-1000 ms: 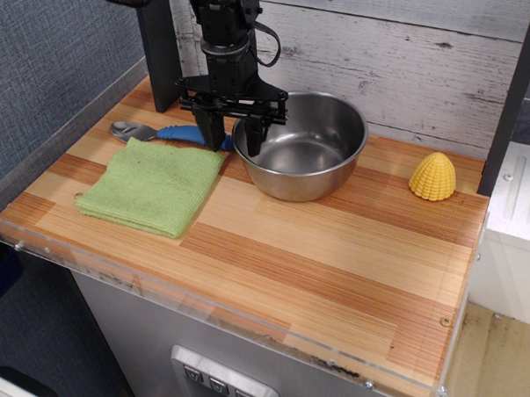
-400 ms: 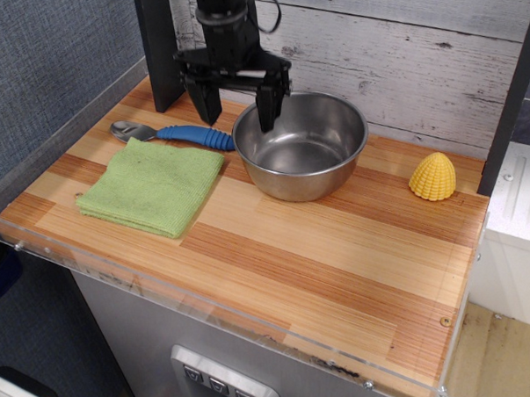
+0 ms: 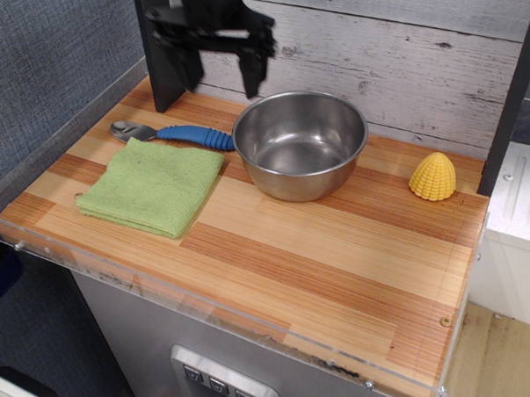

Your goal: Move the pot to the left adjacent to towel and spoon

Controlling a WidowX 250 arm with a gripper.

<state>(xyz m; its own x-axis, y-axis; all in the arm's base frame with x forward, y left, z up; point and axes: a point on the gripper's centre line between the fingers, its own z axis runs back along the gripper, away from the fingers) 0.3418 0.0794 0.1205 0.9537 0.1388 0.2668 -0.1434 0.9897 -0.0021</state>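
The pot, a large shiny steel bowl, stands upright on the wooden table, its left rim touching the end of the spoon's blue handle. The spoon lies behind the towel, silver head to the left. The green towel lies flat, just left of the pot with a small gap. My gripper is open and empty, raised well above the table behind the spoon and the pot's left rim. Its upper part is cut off by the frame's top.
A yellow corn-shaped toy stands at the right, near the back. A dark post rises at the back left. Clear plastic walls edge the table's left and front. Bare wood lies in front of the pot.
My gripper, which straddled the pot's left rim, has let go and risen straight up, drifting a little left. The pot, spoon and towel have not moved.
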